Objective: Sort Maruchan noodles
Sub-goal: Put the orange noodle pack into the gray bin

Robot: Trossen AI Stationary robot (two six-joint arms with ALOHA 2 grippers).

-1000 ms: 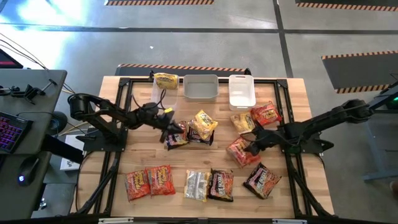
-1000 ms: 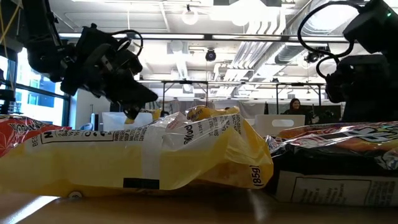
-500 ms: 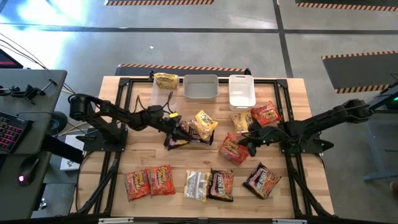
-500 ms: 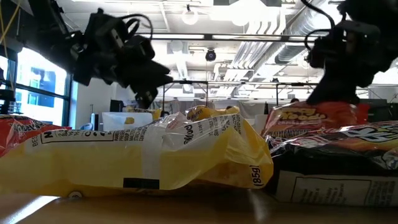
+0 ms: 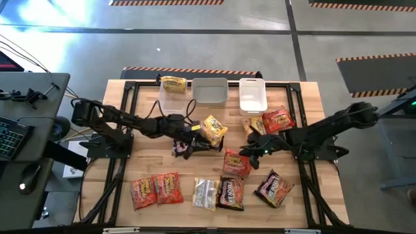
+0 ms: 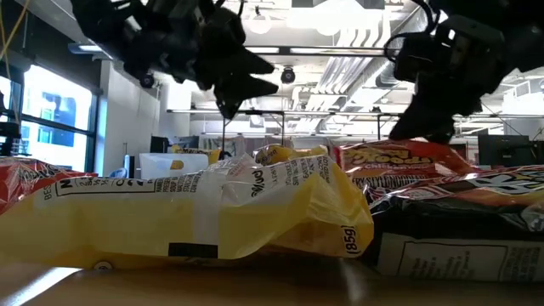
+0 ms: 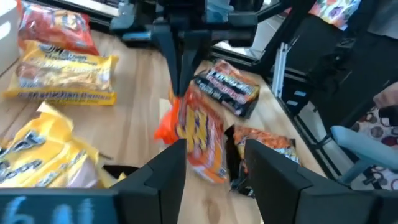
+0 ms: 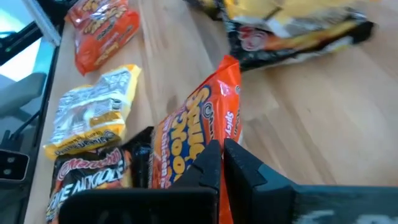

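Note:
The Maruchan noodles lie scattered on the wooden table (image 5: 143, 110). My right gripper (image 5: 249, 151) is shut on a red-orange packet (image 5: 237, 162) at mid-table. My left gripper (image 5: 195, 135) stands open a little to that packet's left, above a dark packet (image 5: 183, 147) and a yellow packet (image 5: 212, 129) that lie flat and overlap. Nothing is between its fingers (image 7: 174, 168). One yellow packet (image 5: 173, 84) lies in the far left clear tub (image 5: 162, 97). My right gripper pinches the red-orange packet's upper edge (image 8: 208, 149) between its two fingers. In the left wrist view the fingers (image 7: 180, 68) come at it from above, slanting down. The packet hangs below them, tilted; whether its lower end (image 7: 211, 174) touches the table I cannot tell.
Two more tubs (image 5: 209, 92) (image 5: 252, 95) stand at the far edge. A red packet (image 5: 279, 119) and a yellow one (image 5: 252, 127) lie far right. Along the near edge lie two red-orange packets (image 5: 156, 190), a pale yellow one (image 5: 205, 193) and two dark ones (image 5: 229, 193) (image 5: 274, 188).
My right gripper has taken hold of the red-orange packet, which lay flat, raised it on edge and carried it toward the table's left. My left gripper has opened, risen and moved toward the table's right, over the dark and yellow packets, which stay where they were.

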